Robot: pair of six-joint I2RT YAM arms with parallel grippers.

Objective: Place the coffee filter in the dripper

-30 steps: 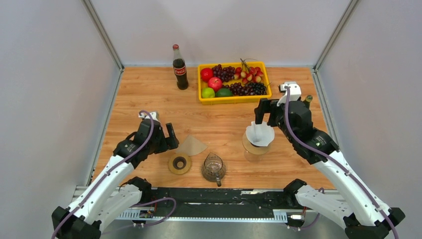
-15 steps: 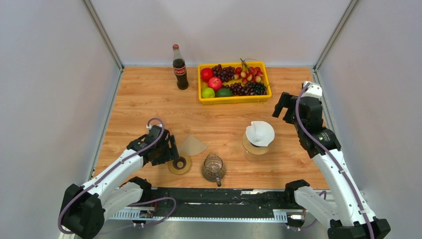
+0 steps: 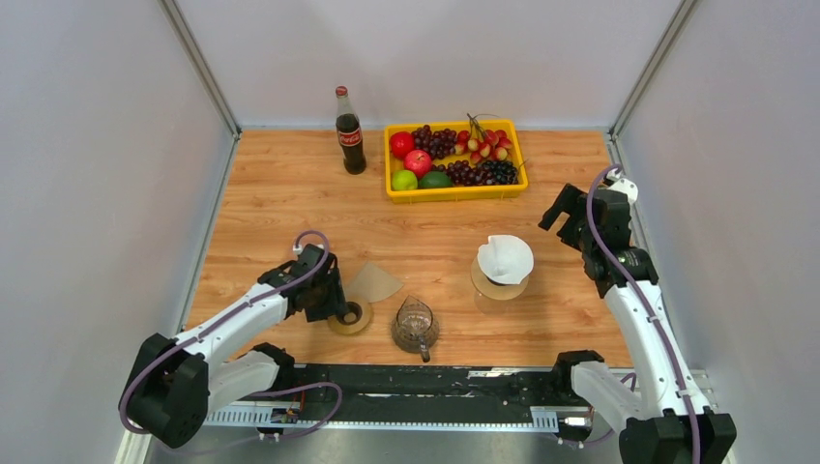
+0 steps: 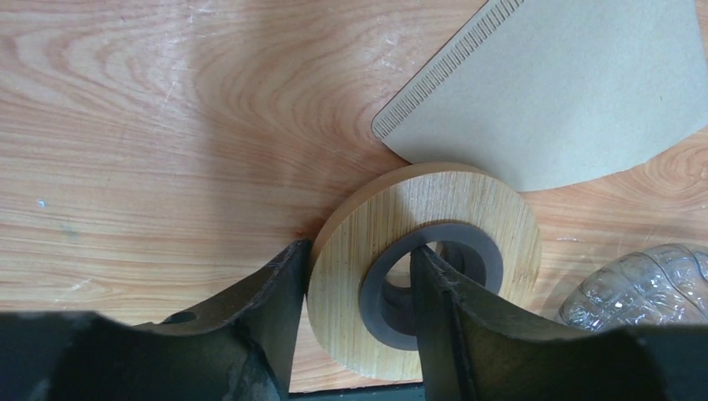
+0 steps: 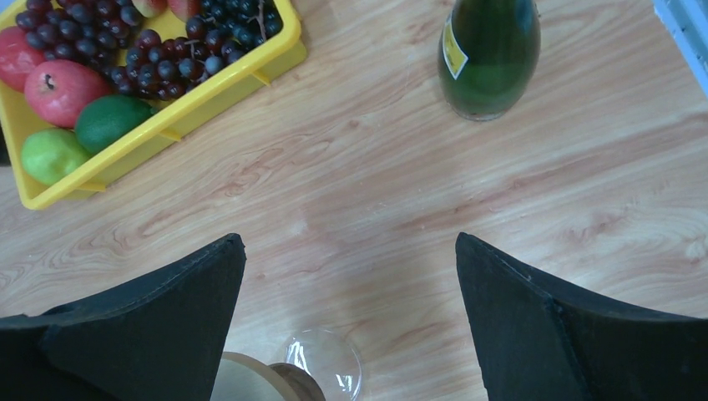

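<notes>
A white paper filter (image 3: pixel 506 257) sits open in a glass dripper (image 3: pixel 497 286) at centre right; the dripper's glass (image 5: pixel 324 364) shows at the bottom of the right wrist view. A brown filter (image 3: pixel 375 281) (image 4: pixel 559 83) lies flat on the table. Just below it is a wooden ring with a grey inner collar (image 3: pixel 350 317) (image 4: pixel 493 209). My left gripper (image 3: pixel 336 306) (image 4: pixel 359 251) is closing on the ring's rim, one finger outside and one in the hole. A clear ribbed jug (image 3: pixel 416 325) stands beside it. My right gripper (image 3: pixel 569 209) (image 5: pixel 351 241) hangs open, right of the white filter.
A yellow tray (image 3: pixel 455 192) (image 5: pixel 209 92) of fruit stands at the back, with a cola bottle (image 3: pixel 349 132) to its left. A green bottle (image 5: pixel 488 54) stands near the right wall, behind my right gripper. Grey walls close in both sides.
My right gripper has let go of the white filter and pulled back to the right wall. My left gripper has come down toward the near edge and is closing on the wooden ring.
</notes>
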